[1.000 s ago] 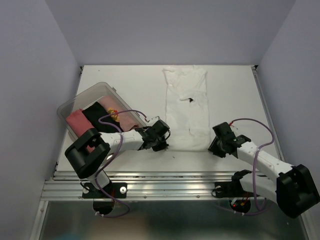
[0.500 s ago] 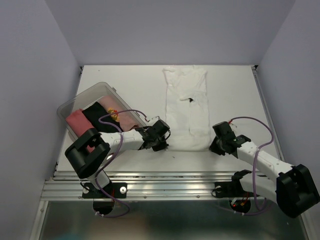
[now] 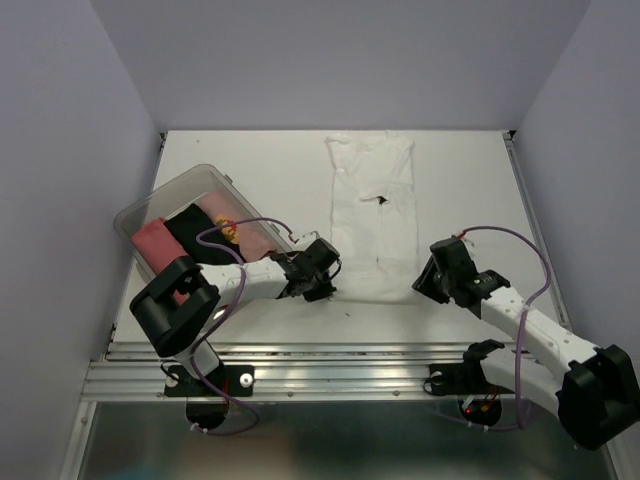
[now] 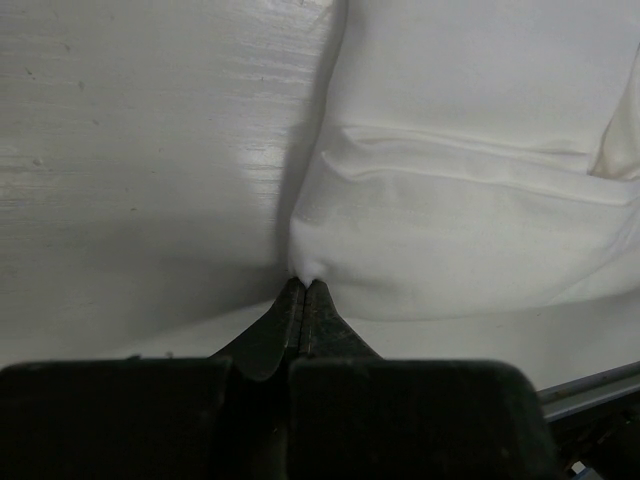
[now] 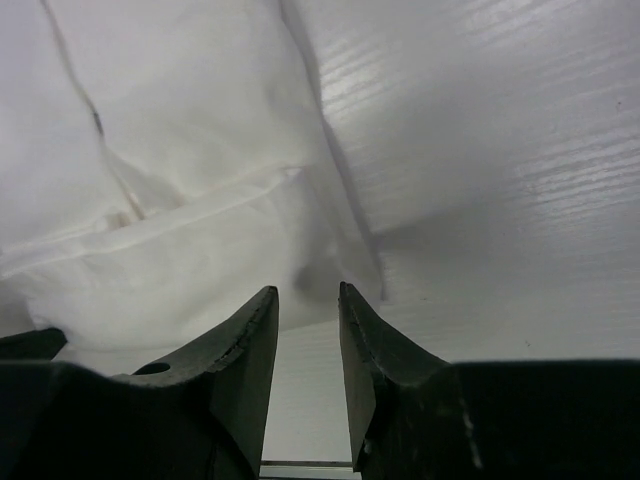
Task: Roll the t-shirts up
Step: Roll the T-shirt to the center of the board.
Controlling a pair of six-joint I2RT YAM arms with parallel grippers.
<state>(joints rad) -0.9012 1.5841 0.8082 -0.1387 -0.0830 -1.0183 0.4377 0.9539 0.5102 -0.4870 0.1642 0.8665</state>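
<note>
A white t-shirt (image 3: 375, 215), folded into a long strip with a small dark neck label, lies on the white table (image 3: 470, 190). My left gripper (image 3: 328, 285) is shut on the shirt's near left corner (image 4: 308, 268). My right gripper (image 3: 425, 283) is open, its fingertips (image 5: 262, 300) just short of the near right corner (image 5: 340, 270). Salmon-pink (image 3: 158, 243), black (image 3: 190, 230) and red/yellow-print (image 3: 227, 228) shirts lie in the clear tub (image 3: 135, 215) at the left.
The tub stands at the table's left side beside my left arm. The metal rail (image 3: 330, 365) runs along the near edge. Walls close in the table on both sides and at the back.
My right gripper has moved a little up and toward the back of the table. The left gripper has kept its pinch and place.
</note>
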